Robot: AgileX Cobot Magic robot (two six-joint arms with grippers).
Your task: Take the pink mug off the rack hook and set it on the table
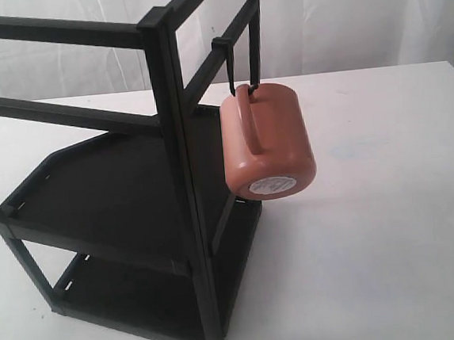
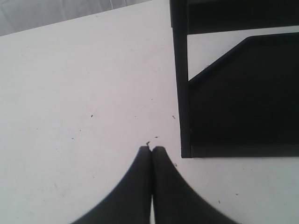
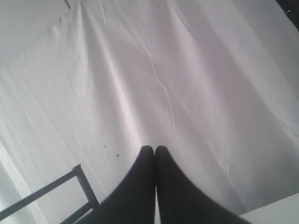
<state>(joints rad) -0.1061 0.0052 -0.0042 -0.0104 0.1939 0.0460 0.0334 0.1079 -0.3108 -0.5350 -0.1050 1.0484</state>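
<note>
Pink mug (image 1: 266, 139) is hanging at centre frame in the exterior view, with its handle looping over the hook (image 1: 234, 67). The hook is clipping onto the upper rail of the rack (image 1: 173, 143) near top centre. Mug is lying sideways, its base with the white sticker (image 1: 272, 186) facing the lower middle of the frame. Its body is hanging clear of the table (image 1: 391, 227), just beside the rack's front post. Rack is filling the left half and bare table is spreading across the right.

No arm is showing in the exterior view. Left gripper (image 2: 152, 150) is keeping its fingertips pressed together with no gap and nothing between them. It is looking down on the table beside a rack post and shelf. Right gripper (image 3: 154, 149) is likewise fully closed and empty, pointing at wrinkled white cloth (image 3: 177, 70), with a bit of black frame showing.

Step in hand, as I'm reading it: the approach, with the right arm already moving and the mug untouched. Next move is likely calling for the right gripper, since the mug is hanging on the rack's right side. It would be opening wide, closing on the mug's body or rim, lifting it up off the hook tip, then lowering it to the open table at right.
</note>
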